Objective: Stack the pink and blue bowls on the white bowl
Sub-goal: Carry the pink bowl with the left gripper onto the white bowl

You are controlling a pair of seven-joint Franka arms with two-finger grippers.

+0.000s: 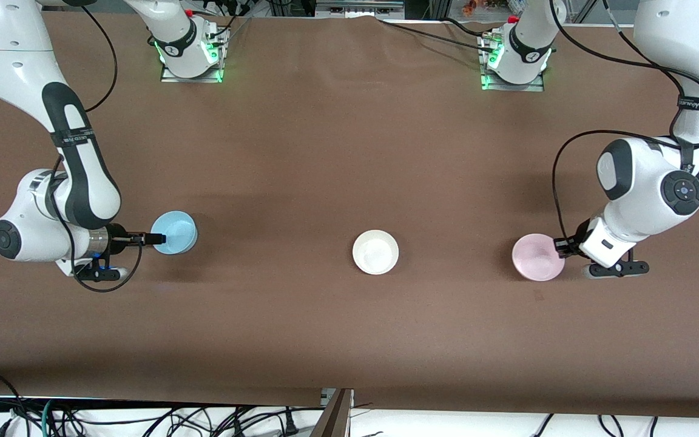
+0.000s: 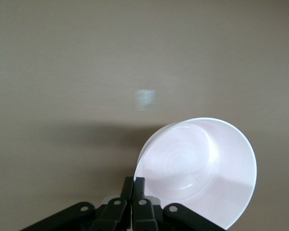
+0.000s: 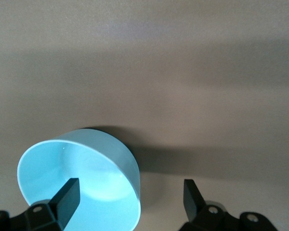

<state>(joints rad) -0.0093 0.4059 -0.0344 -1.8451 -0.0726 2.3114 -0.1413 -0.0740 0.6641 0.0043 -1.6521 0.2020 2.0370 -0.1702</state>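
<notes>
The white bowl (image 1: 375, 252) stands alone at the middle of the table. The pale pink bowl (image 1: 537, 257) is toward the left arm's end. My left gripper (image 1: 563, 246) is shut on its rim, as the left wrist view shows: the fingers (image 2: 138, 185) pinch the edge of the pink bowl (image 2: 202, 168). I cannot tell whether the bowl is off the table. The light blue bowl (image 1: 174, 232) stands toward the right arm's end. My right gripper (image 1: 153, 238) is open around its rim (image 3: 130, 195), one finger inside the blue bowl (image 3: 86, 183) and one outside.
On or above the brown table (image 1: 349, 152) are only the three bowls, roughly in one row. The arm bases stand on plates (image 1: 192, 73) at the table's edge farthest from the front camera. Cables hang below the nearest edge.
</notes>
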